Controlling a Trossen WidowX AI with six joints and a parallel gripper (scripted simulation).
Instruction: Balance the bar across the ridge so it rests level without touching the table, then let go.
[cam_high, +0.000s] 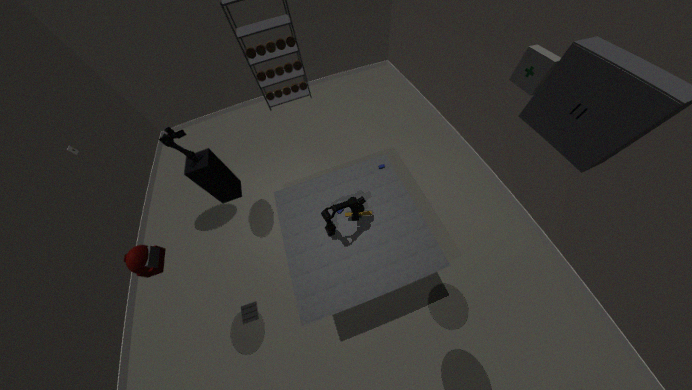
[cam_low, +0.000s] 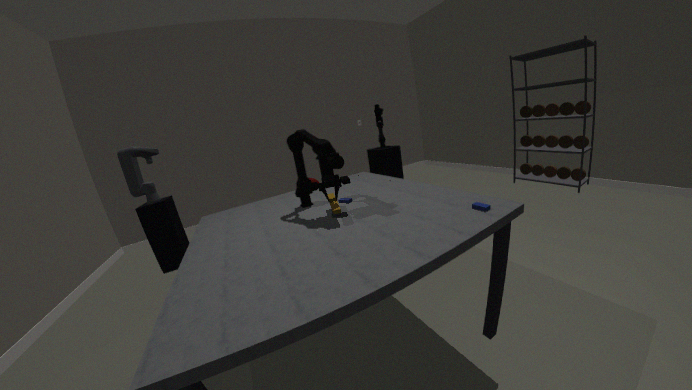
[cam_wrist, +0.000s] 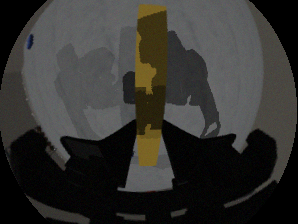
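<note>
Gripping yellow bar (cam_wrist: 150, 83) btwn gripper (cam_wrist: 149, 156) fingers, bar extending fwd.

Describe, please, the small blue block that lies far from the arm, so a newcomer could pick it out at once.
Start at the grey table and follow it to the corner nearest the shelf rack. The blue block lies flat there, alone near the edge. A second blue piece sits beside the gripper and its yellow bar.
</note>
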